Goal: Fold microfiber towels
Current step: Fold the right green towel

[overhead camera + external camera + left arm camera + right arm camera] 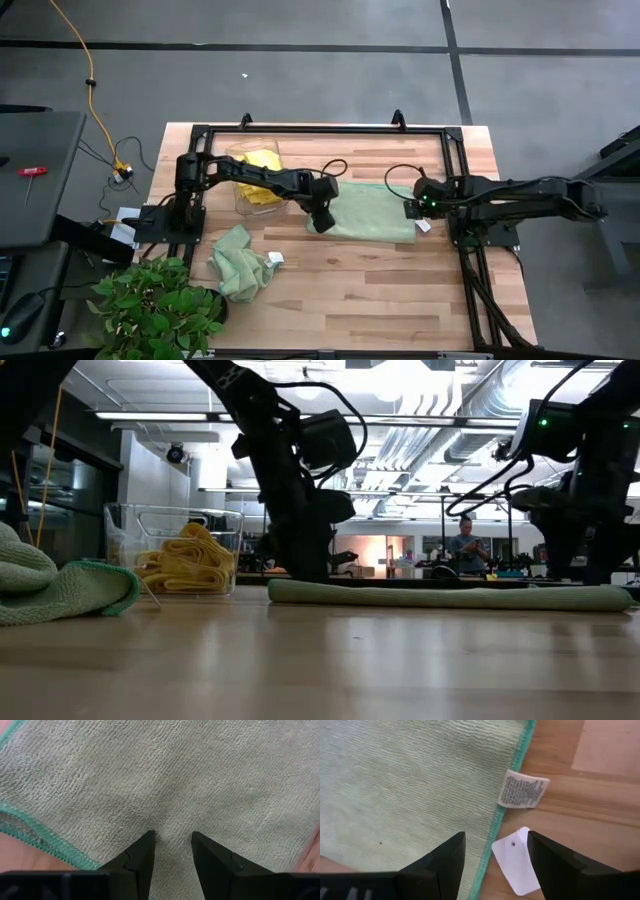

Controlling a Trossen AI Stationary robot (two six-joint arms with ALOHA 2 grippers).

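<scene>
Left gripper [172, 851] jaws parted, tips on folded green towel [375, 210]; right gripper [495, 851] open over its tagged edge; pinch both layers, lift evenly.

The flat towel [372, 209] lies folded in half at the table's [400, 300] middle, between the two arms. The left gripper [322, 219] sits on its left end, the right gripper [412, 208] over its right edge (beside a sewn label [523, 789]). Left of it stands a clear bin [243, 190] holding folded towels [259, 165]. A crumpled towel [241, 263] lies nearer the front, beside a plant [155, 310] at the front-left corner.
</scene>
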